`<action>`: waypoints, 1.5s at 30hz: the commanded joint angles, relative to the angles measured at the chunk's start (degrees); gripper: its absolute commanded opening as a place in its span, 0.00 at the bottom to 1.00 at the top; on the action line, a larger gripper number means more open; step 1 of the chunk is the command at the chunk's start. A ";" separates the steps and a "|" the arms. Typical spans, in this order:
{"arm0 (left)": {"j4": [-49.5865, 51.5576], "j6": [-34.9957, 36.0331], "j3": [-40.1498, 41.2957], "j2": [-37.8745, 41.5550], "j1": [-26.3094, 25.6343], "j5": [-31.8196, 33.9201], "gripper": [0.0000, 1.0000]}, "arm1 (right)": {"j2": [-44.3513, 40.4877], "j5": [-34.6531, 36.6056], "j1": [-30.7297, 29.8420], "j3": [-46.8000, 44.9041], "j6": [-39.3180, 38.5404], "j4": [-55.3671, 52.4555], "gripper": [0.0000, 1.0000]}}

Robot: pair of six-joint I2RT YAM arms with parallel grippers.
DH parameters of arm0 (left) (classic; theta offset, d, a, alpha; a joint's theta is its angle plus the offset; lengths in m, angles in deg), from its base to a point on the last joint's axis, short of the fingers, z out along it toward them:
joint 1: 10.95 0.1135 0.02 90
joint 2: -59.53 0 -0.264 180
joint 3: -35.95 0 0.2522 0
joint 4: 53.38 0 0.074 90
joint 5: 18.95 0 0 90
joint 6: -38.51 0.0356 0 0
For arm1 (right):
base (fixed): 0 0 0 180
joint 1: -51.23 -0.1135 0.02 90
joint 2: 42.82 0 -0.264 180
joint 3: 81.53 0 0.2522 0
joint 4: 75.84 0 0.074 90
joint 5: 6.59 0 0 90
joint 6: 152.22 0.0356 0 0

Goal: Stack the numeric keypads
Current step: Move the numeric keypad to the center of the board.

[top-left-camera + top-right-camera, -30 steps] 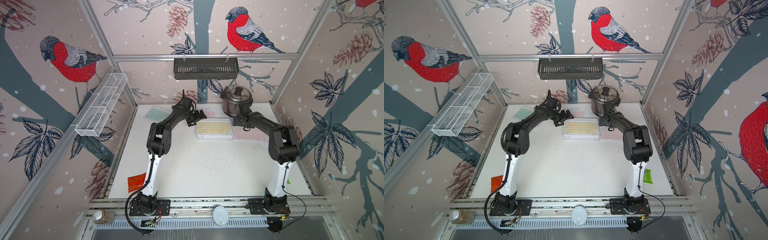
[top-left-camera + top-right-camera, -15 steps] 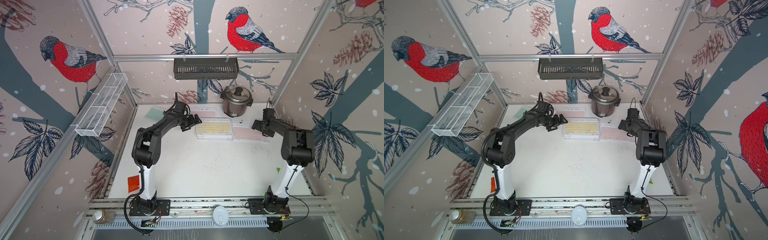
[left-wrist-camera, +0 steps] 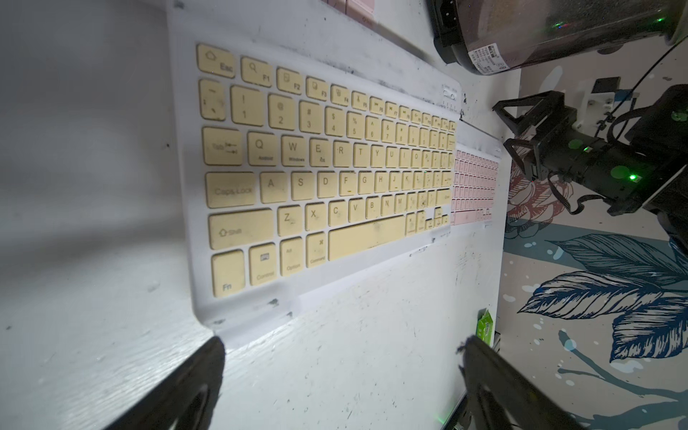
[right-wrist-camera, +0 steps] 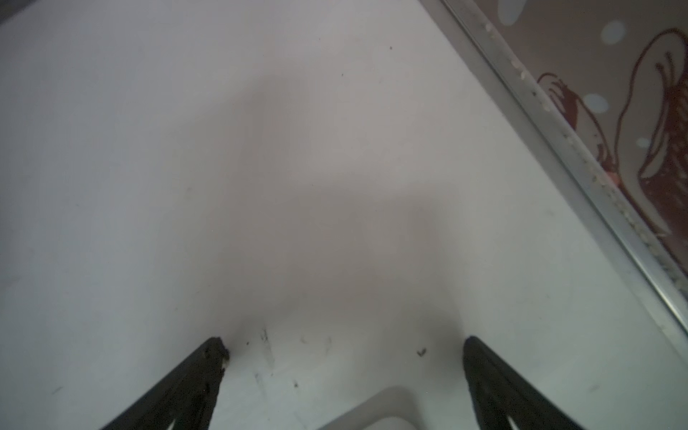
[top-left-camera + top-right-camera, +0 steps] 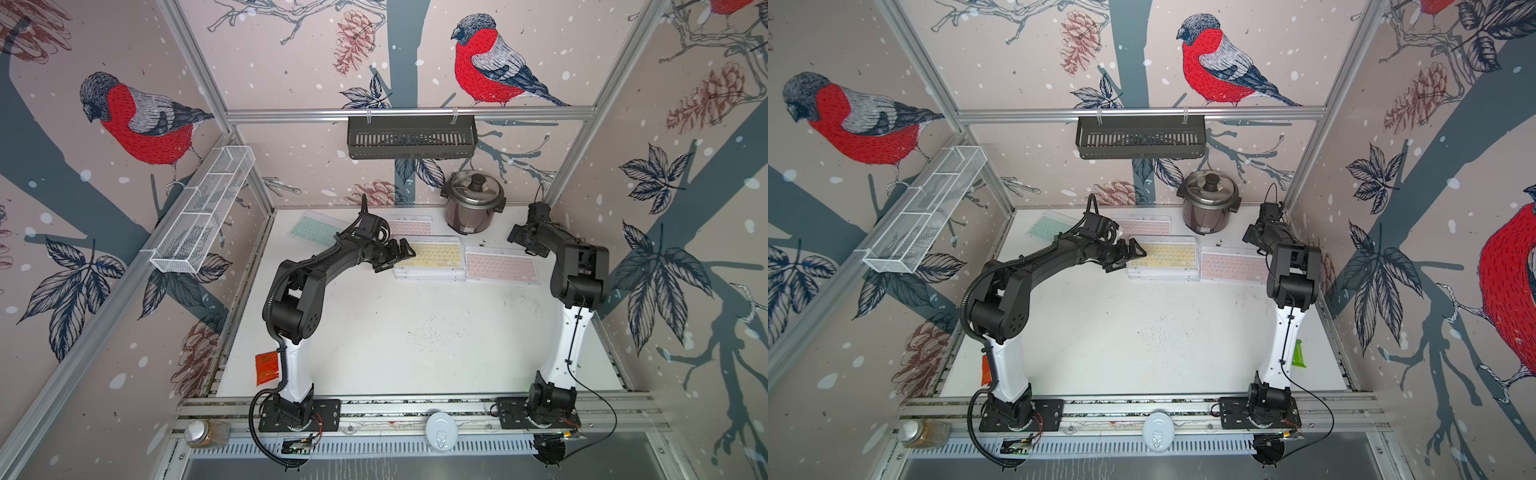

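A low stack of keyboards topped by a yellow-keyed one (image 5: pixel 430 255) (image 5: pixel 1163 257) lies at the back middle of the table. A pink keyboard (image 5: pixel 500 266) lies flat just right of it. Another pink one (image 5: pixel 409 226) and a mint green one (image 5: pixel 311 227) lie behind. My left gripper (image 5: pixel 401 255) (image 3: pixel 342 357) is open and holds nothing at the stack's left end, with the yellow keyboard (image 3: pixel 316 167) filling its wrist view. My right gripper (image 5: pixel 514 240) (image 4: pixel 344 350) is open over bare table by the right wall. A keyboard corner (image 4: pixel 383 409) shows just below it.
A steel rice cooker (image 5: pixel 471 203) stands behind the pink keyboard. A red packet (image 5: pixel 266 368) lies at the table's left edge and a green packet (image 5: pixel 1298 353) at its right edge. A black basket (image 5: pixel 411 137) and a white wire basket (image 5: pixel 203 220) hang on the walls.
My right arm has swung from beside the cooker out to the right wall, gripper still open. My left gripper has shifted slightly forward to the stack's left end.
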 commanded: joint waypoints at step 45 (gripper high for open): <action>-4.31 -2.16 5.96 3.97 -6.70 -2.86 0.99 | -27.66 6.35 -14.25 -42.94 2.16 6.00 1.00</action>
